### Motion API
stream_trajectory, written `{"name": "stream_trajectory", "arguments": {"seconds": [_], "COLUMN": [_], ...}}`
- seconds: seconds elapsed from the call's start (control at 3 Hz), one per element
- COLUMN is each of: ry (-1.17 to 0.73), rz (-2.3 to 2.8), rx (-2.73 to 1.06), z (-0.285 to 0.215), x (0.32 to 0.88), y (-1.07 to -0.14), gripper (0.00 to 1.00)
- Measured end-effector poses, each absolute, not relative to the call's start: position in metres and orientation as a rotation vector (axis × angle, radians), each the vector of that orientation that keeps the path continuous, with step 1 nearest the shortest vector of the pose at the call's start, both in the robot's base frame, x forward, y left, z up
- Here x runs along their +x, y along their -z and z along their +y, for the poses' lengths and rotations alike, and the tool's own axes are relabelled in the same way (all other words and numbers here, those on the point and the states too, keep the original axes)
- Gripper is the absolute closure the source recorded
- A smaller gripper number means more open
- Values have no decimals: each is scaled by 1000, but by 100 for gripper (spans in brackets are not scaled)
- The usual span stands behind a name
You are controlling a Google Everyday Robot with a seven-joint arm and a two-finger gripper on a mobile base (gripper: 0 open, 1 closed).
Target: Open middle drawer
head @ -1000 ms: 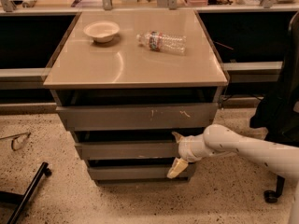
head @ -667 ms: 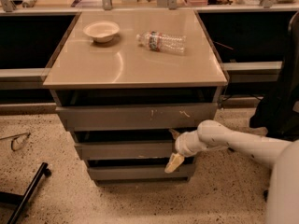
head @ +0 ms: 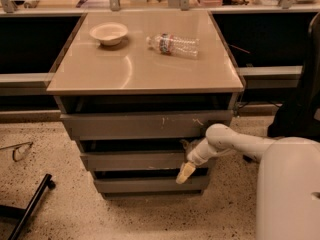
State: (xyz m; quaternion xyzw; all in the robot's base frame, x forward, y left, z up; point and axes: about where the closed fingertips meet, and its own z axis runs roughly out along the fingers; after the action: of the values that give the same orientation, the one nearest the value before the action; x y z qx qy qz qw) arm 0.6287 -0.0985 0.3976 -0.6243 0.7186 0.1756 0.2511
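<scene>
The middle drawer (head: 132, 161) is the plain grey front between the taller scratched top front (head: 145, 125) and the narrow bottom front (head: 145, 184) of the cabinet. A dark gap shows above its upper edge. My gripper (head: 185, 159) is at the right part of the middle drawer's front, reaching in from the right on the white arm (head: 235, 143). Its cream tip hangs down over the gap below the drawer front. Its upper part sits at the drawer's top edge.
On the tan cabinet top (head: 100, 74) stand a white bowl (head: 108, 33) and a lying plastic bottle (head: 173, 44). Glasses (head: 19, 151) and a black bar (head: 31, 205) lie on the speckled floor at left. A dark chair (head: 300, 104) stands at right.
The arm has reached further left, and the gripper has shifted a little left along the middle drawer's front. The drawer fronts look unmoved.
</scene>
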Motion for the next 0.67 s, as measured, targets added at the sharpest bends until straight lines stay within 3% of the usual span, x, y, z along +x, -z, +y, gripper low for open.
{"name": "stream_trajectory", "arguments": {"seconds": [0.67], "ry": [-514], "rz": [1971], "rx": [-1717], "z": [-100], "x": [615], "y": [-400], "gripper": [0]}}
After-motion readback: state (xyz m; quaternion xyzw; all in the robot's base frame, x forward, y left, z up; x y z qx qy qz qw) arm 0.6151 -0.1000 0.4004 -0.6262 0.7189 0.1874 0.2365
